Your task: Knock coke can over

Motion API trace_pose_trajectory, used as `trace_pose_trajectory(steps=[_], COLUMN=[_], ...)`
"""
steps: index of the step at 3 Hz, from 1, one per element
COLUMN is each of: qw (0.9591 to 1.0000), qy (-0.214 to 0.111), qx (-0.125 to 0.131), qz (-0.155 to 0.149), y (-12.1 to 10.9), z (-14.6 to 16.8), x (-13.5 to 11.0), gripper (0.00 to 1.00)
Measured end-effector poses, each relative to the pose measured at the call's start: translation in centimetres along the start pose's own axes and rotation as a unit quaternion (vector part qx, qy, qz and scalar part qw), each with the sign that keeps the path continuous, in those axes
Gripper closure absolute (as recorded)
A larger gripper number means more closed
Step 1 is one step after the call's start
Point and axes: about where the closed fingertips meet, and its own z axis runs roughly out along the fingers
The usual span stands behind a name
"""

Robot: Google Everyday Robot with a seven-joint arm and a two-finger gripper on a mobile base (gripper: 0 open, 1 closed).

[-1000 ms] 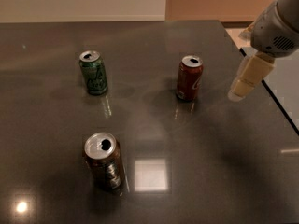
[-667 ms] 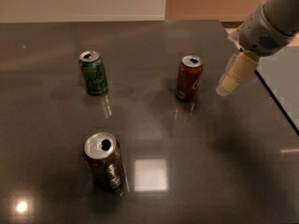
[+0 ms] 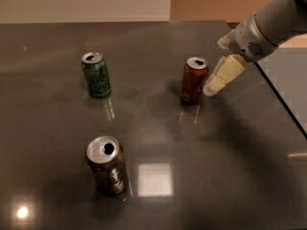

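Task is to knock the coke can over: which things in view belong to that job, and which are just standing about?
Belongs to the job:
- coke can, red, upright
- gripper, tip close beside the coke can, on the side toward the table's edge

Just standing about:
- green can, upright
- brown can, upright, nearest the camera
- table under all of them

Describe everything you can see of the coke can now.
The coke can is red, metal by its look, with an opened silver top. It stands upright on the dark glossy table, right of centre, its reflection below it. The gripper sits close at its right side, tip level with the can's top, roughly; whether they touch cannot be told.
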Motion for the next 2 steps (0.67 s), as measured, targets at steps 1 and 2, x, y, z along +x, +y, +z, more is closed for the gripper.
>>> trace_pose_trajectory(steps=[1, 2], qw=[0.9992, 0.9980], qy=[-0.035, -0.056], qx=[-0.018, -0.031], qz=[0.003, 0.004], y=[0.4, 0.8], z=[1.6, 2.6], x=[-1.2, -1.7], gripper=[0.00, 0.00])
